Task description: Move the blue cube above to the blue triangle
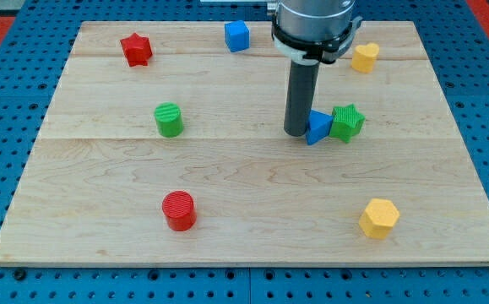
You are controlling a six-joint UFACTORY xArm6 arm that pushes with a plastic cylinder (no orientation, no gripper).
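Observation:
The blue cube (237, 35) sits near the view's top edge of the wooden board (100, 194), left of centre. The blue triangle (317, 127) lies right of centre, touching a green star (346, 122) on its right side. My tip (296, 133) rests on the board against the blue triangle's left side. The blue cube is well up and to the left of my tip, apart from it.
A red star (136, 49) is at the top left. A green cylinder (169, 120) is at the left middle. A red cylinder (179, 210) is at the lower left. A yellow block (365, 57) is at the top right; a yellow hexagon (379, 218) is at the lower right.

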